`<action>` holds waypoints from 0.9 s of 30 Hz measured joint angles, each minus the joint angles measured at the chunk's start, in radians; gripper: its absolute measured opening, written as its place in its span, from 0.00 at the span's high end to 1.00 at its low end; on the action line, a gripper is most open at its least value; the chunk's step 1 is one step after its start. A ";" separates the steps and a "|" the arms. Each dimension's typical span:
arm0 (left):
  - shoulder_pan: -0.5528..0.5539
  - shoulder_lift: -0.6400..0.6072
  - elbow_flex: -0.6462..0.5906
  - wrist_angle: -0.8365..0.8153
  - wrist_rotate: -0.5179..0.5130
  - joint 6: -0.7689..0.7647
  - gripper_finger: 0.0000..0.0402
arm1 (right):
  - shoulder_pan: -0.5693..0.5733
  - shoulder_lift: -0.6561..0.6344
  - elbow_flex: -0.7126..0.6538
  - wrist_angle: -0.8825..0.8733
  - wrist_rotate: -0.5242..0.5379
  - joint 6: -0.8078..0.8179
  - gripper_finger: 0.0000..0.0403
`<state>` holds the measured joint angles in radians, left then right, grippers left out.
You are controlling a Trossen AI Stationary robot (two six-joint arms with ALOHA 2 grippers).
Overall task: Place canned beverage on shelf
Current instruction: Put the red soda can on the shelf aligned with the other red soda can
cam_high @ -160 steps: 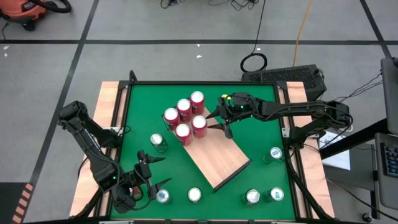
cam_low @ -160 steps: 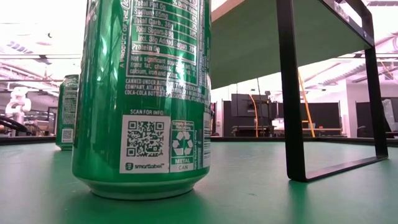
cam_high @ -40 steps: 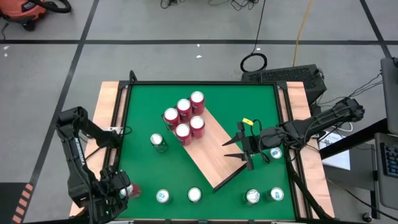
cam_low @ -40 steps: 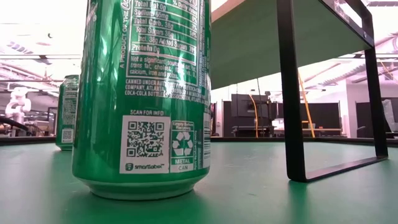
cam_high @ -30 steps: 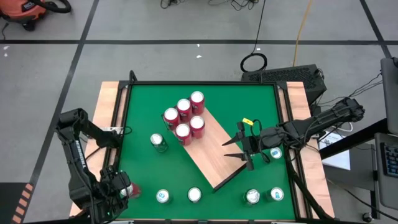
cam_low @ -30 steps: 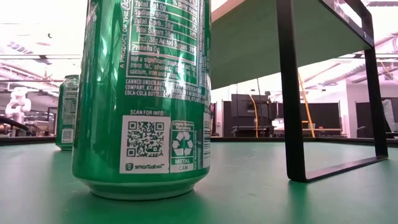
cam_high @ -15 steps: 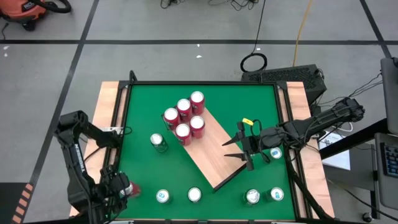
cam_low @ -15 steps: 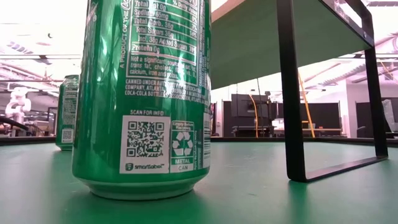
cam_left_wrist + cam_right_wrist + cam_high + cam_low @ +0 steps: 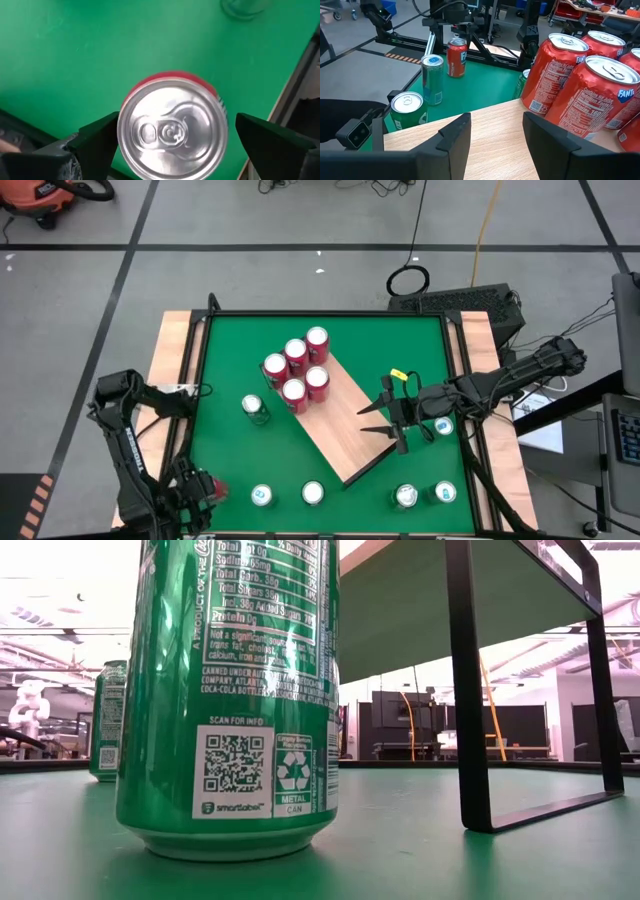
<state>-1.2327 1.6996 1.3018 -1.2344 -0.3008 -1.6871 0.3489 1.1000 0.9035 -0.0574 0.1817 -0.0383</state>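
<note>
**Table layout, both arms at opposite sides**

The flat light wood-grain shelf board [image 9: 348, 425] lies diagonally across the middle of the green table [image 9: 400, 350]. Five red cans [image 9: 298, 370] stand clustered on its far-left end. One green can [image 9: 255, 409] stands just left of the board. Four cans [image 9: 312, 493] line the near edge; another [image 9: 443, 426] stands at the right edge. The right gripper [image 9: 379, 420] hovers over the board's right end, fingers apart. The left gripper [image 9: 175, 145] straddles a red can [image 9: 172, 127] at the near-left corner, fingers apart.
</note>
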 joint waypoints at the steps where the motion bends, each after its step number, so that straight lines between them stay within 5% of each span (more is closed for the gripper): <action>1: 0.000 0.005 0.000 -0.001 0.006 -0.002 0.05 | 0.000 0.002 0.000 0.000 -0.002 0.000 0.58; 11: 0.020 0.020 0.000 -0.006 0.004 -0.009 0.06 | 0.007 0.062 0.000 0.000 -0.003 -0.009 0.58; 21: 0.061 0.020 0.001 -0.013 0.027 -0.008 0.26 | 0.024 0.088 0.000 0.087 -0.003 -0.079 0.58; 27: 0.079 0.018 0.002 -0.014 0.050 -0.004 0.28 | 0.039 0.088 0.000 0.093 -0.003 -0.112 0.58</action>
<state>-1.1533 1.7176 1.3037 -1.2480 -0.2508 -1.6913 0.3882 1.1881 0.9031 0.0355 0.1783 -0.1505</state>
